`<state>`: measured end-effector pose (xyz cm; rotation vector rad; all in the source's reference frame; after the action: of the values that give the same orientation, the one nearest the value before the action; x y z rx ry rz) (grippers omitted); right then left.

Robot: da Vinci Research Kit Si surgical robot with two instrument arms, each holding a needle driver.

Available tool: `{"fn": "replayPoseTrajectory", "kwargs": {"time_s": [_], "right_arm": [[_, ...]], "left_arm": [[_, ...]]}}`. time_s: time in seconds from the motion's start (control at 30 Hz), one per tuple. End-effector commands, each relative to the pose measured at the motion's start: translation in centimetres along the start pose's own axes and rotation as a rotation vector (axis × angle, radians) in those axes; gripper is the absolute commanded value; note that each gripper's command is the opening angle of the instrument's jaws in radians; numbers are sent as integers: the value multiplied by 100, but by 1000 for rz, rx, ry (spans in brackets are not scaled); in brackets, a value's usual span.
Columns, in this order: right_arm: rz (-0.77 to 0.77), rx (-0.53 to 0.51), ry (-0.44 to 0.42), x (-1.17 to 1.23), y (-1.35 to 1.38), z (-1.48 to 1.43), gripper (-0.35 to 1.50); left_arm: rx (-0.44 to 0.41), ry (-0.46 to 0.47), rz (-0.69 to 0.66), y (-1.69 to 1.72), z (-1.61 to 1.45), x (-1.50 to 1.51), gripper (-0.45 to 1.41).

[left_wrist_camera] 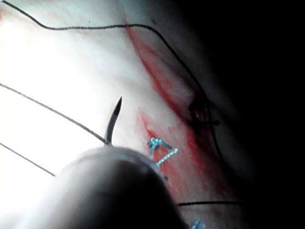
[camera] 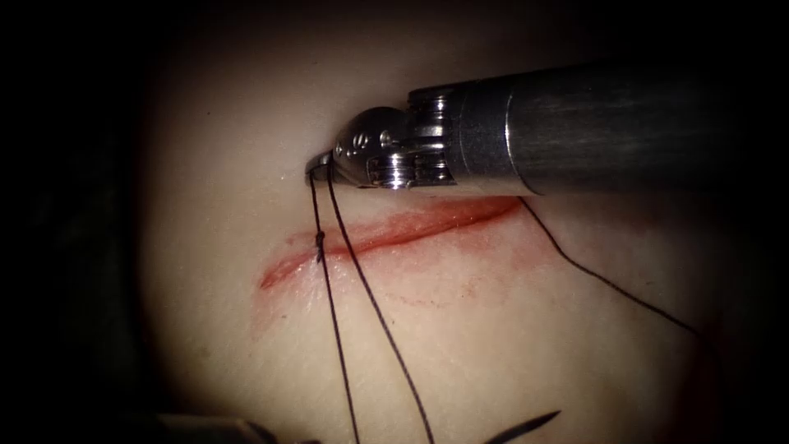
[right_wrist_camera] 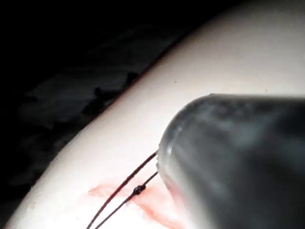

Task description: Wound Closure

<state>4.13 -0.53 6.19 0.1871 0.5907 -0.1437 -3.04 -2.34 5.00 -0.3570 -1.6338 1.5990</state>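
Thread (camera: 374, 304) in right claw (camera: 319, 168), taut above the cut (camera: 394, 233)

Tissue (camera: 493, 329) is carrying surface we see: pale, smooth slab. Cut (camera: 394, 234) runs obliquely across it, red fluid (camera: 501, 255) smeared along and just right of cut. Thread (camera: 374, 304) lies on tissue: 2 strands cross cut near its left end, small knot (camera: 320, 238) on left strand at cut; third strand (camera: 608, 284) trails off right. Dark pointed tip (camera: 526, 427), possibly needle, lies near tissue's front edge.
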Motion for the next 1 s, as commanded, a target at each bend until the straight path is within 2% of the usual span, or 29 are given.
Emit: {"fn": "replayPoseTrajectory", "kwargs": {"time_s": [0.03, 0.27, 0.7, 0.73, 0.77, 0.8, 0.83, 0.87, 0.93, 0.97, 1.0], "right_arm": [[-6, 5, 2, 3, 3, 9, -35], [-51, 74, 27, -9, -13, 31, -35], [-73, 88, 38, -14, -9, 27, -35], [-79, 199, 72, -14, -9, 24, 12], [-79, 199, 72, -14, -9, 24, 12], [-115, 266, 100, -15, -11, 14, 37], [-115, 266, 100, -15, -11, 14, 37], [-125, 276, 106, -15, -12, 8, 27], [-164, 322, 135, -17, -17, -22, 66], [-173, 332, 144, -18, -20, -32, 64], [-173, 332, 144, -18, -20, -32, 64]], "left_arm": [[-1, -4, -8, -5, 8, 0, -45], [-3, -66, -59, -8, 18, -18, -45], [-25, -73, -62, -7, 18, -19, -45], [-99, 30, -40, 1, -6, -3, -45], [-99, 30, -40, 1, -6, -3, -45], [-147, 104, -16, 10, -32, 11, -45], [-147, 104, -16, 10, -32, 11, -45], [-167, 152, 14, 17, -53, 22, -45], [-196, 327, 70, 39, -129, 49, -45], [-196, 379, 71, 42, -146, 54, -45], [-196, 379, 71, 42, -146, 54, -45]]}}
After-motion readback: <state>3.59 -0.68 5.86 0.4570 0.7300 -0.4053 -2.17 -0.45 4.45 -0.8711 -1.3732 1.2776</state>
